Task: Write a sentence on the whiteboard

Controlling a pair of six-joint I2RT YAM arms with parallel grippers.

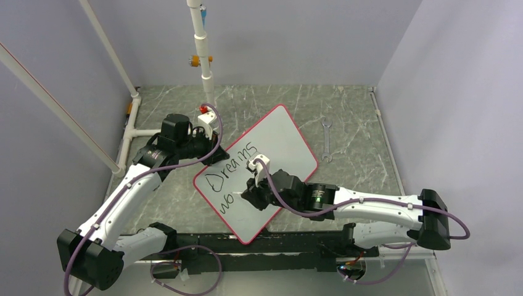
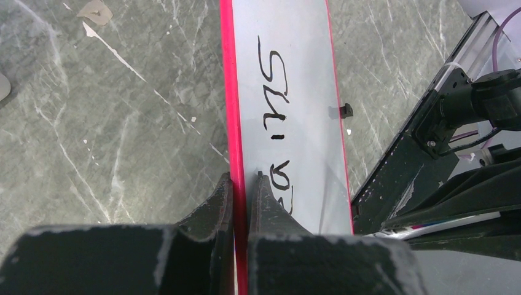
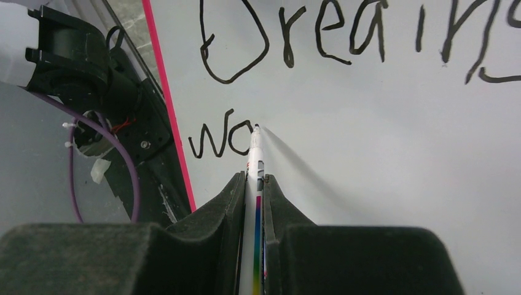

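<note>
— How would the large, flat, white rectangular, red-rimmed whiteboard [image 1: 287,139] handle?

— It looks thin, stiff and light, with a slick face. It would likely skate on the grey marbled surface [image 1: 358,117] under a pen's push. The rim is the sensible place to hold it, since that keeps clear of the writing.

— Is it held there?

— Yes. The left tool [image 2: 244,179] is pinched almost closed on the red rim, with one finger on each face. In the top view that is about 10 o'clock from the board's middle. That edge is raised off the surface.

— Where is the board?

— Over the middle of the surface, turned diagonally, its long axis running roughly from 1 o'clock to 7 o'clock.

— And the right tool [image 3: 252,179]?

— It is closed tight on a slim white marker pen [image 3: 254,157] with a rainbow stripe. The pen's barrel points to 12 o'clock in the wrist view. This tool hangs over the board's near half, toward 7 o'clock from its middle.

— And the black handwritten sentence [image 3: 344,37]?

— "Dreams" fills the top line, and below it stands only "wo". The pen's black tip sits just at 3 o'clock from that "o". Whether it touches the face cannot be told for certain. The second word looks barely begun.
</note>
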